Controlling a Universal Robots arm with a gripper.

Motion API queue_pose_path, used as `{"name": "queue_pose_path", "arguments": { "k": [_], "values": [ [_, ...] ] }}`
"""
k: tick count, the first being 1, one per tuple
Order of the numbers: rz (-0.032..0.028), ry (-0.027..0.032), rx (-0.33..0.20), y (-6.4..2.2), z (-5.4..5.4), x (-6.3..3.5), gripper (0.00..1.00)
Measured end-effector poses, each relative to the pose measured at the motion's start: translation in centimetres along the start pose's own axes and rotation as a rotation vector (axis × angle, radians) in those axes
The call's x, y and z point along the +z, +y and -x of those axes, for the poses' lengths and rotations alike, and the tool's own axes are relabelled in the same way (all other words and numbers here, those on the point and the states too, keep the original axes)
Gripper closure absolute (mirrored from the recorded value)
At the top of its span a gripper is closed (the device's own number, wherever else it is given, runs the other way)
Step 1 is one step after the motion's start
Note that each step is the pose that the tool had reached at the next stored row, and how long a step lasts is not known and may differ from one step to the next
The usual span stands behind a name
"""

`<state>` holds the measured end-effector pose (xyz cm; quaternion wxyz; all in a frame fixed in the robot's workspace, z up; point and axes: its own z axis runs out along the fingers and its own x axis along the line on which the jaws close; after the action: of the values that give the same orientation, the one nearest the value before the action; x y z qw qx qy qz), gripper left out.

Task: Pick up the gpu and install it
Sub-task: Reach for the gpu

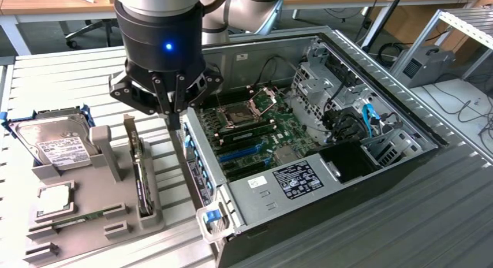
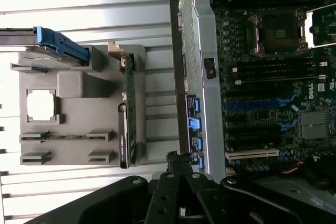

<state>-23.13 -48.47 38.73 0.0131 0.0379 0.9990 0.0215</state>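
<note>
The gpu point(image 1: 139, 171) stands on edge in a slot of the grey holder point(image 1: 92, 190), seen edge-on as a thin green card with a dark part along one side. In the wrist view the gpu point(image 2: 129, 111) stands just inside the holder's edge. My gripper point(image 1: 175, 119) hangs above the gap between the holder and the open computer case point(image 1: 324, 181), slightly toward the exterior view's right of the card. Its fingers point(image 2: 174, 162) are shut with nothing between them and do not touch the card.
A silver hard drive point(image 1: 54, 144) with blue rails stands at the holder's far end, and a narrow memory stick point(image 1: 77, 217) lies near its front. Inside the case the motherboard point(image 1: 254, 135) shows blue slots point(image 1: 239, 155). The case wall point(image 2: 181, 51) rises close beside the gpu.
</note>
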Motion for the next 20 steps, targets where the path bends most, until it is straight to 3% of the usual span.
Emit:
{"name": "queue_pose_path", "arguments": {
  "k": [20],
  "values": [
    [0.0000,0.0000,0.000,-0.50,0.04,0.04,0.89]
  ]
}}
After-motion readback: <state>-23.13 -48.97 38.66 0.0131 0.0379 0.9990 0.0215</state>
